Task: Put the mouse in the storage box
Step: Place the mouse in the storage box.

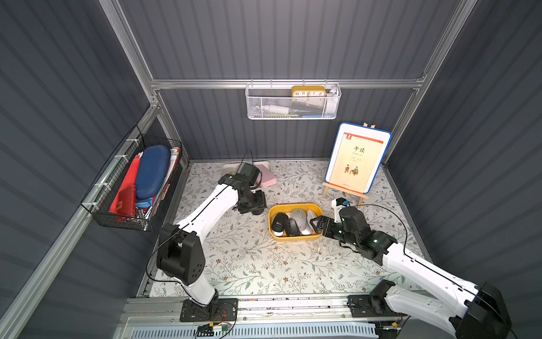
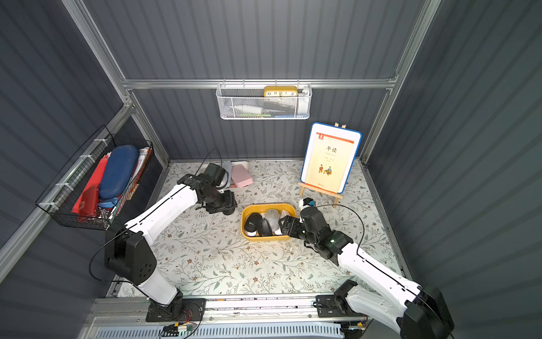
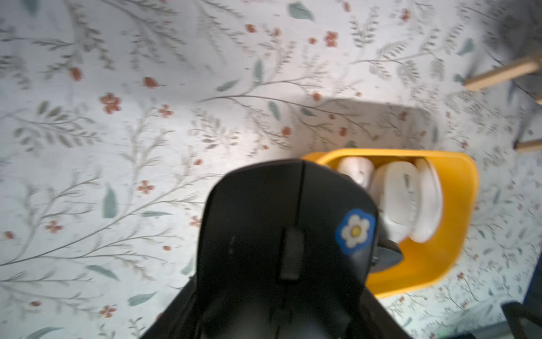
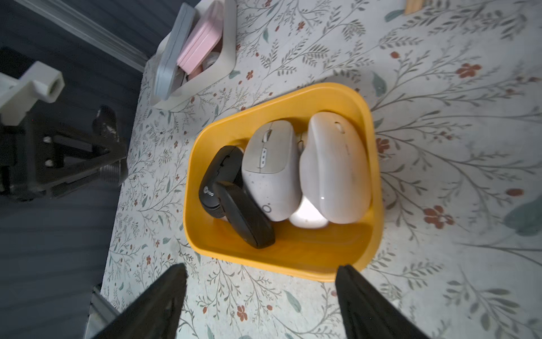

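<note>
Here the left gripper (image 1: 252, 206) is clamped on the mouse (image 3: 281, 229), a black one with a blue flower sticker (image 3: 355, 232) beside its wheel. In the left wrist view its body fills the space between the jaws. In both top views this gripper points down at the flowered cloth (image 1: 249, 258) just off the 9 o'clock end of the storage box (image 1: 293, 237). The mouse is therefore outside the tub, close to its rim. Whether it touches the cloth I cannot tell.

The box sits a little toward 3 o'clock from the table's middle and already holds several others. Two black mice (image 4: 217, 173) lie toward its 9 o'clock end, a grey mouse (image 4: 269, 167) in the middle and a white mouse (image 4: 334, 167) toward 3 o'clock. Another pale one is partly hidden beneath them.

The right gripper (image 4: 261, 268) hangs at the rim of the box's 3 o'clock end, its fingers (image 4: 366, 302) well apart and holding nothing.

An easel (image 1: 346, 192) bearing a book (image 1: 356, 161) stands at 1 o'clock of the box. A white tray (image 4: 225, 64) with a pink case (image 4: 199, 50) lies at 11 o'clock by the back wall.
</note>
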Robot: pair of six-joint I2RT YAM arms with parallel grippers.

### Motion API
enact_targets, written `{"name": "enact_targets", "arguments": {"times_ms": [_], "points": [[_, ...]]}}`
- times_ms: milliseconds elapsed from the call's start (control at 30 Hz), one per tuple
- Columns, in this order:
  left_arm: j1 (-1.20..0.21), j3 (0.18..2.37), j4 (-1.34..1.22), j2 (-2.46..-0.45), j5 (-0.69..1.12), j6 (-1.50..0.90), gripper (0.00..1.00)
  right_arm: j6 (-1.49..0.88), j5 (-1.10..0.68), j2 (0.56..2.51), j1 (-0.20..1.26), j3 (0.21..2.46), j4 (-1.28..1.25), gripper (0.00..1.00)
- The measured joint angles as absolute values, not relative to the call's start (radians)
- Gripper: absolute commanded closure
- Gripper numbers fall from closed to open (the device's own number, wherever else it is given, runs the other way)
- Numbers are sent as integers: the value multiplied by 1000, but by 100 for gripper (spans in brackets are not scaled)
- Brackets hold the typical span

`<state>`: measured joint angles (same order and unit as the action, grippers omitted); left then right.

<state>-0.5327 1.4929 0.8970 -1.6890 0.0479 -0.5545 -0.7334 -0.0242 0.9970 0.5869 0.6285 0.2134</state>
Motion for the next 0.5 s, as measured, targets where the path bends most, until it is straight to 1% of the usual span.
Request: {"name": "enact_targets", "arguments": {"times_ms": [133,200,400,500], "points": [[-674,1582,871,-1771,78,-594,44,-764,26,979,527,608,279,16],[-718,1617,851,-1815,93,-608,44,-785,53,951,492,582,305,15],[-774,1686,815,-1921,134,-656,44,-839,114,846,436,518,375,15],[-805,1763,823,-1997,135,-683,44,-850,125,794,425,496,382,15]]}}
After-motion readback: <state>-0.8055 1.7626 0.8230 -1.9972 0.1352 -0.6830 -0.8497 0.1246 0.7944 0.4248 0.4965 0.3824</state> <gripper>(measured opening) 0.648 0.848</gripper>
